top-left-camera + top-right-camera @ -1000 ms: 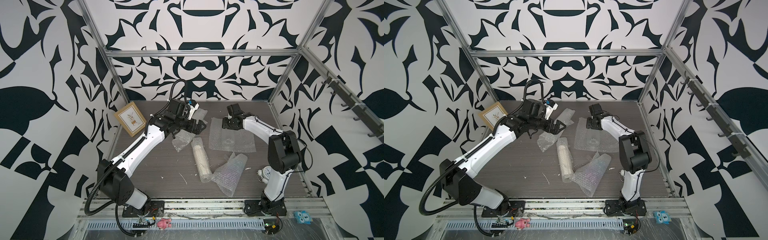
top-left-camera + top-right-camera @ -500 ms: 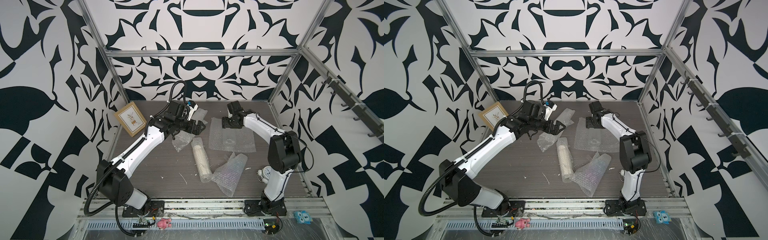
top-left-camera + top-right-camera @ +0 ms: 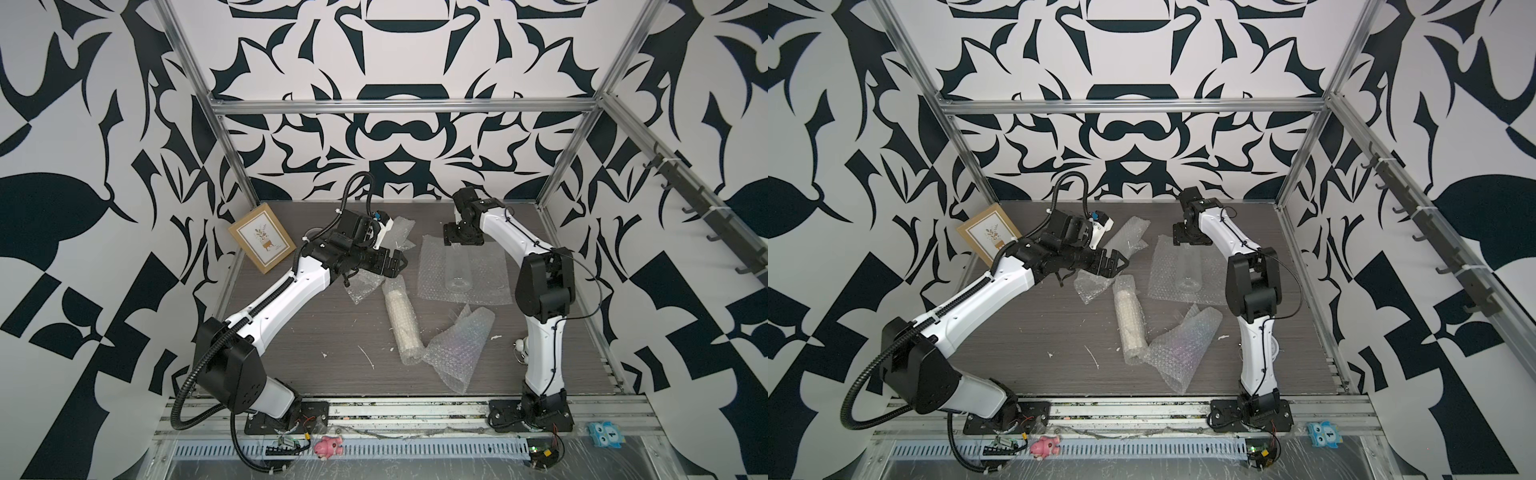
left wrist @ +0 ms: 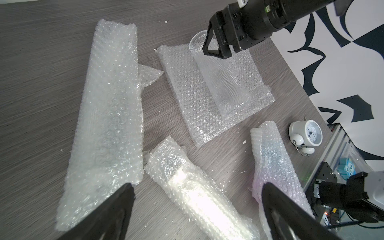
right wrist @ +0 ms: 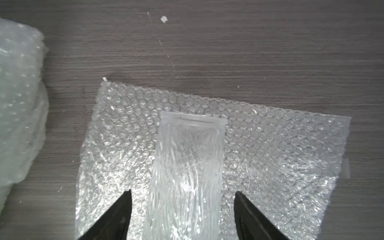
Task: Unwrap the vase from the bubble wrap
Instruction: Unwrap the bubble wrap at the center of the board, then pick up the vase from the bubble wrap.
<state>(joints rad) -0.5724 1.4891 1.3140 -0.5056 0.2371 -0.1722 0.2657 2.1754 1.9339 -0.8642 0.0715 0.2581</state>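
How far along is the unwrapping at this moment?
Done: the clear vase lies bare on a flattened bubble wrap sheet. In hand: nothing; the right gripper straddles the vase, jaws open; the left gripper is open too. Left: a rolled bundle is still wrapped; its contents are unclear.

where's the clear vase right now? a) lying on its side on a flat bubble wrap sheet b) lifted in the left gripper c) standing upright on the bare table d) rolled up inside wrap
a: the vase lies bare on its side on the flat bubble wrap sheet, with the right gripper open on either side of it.
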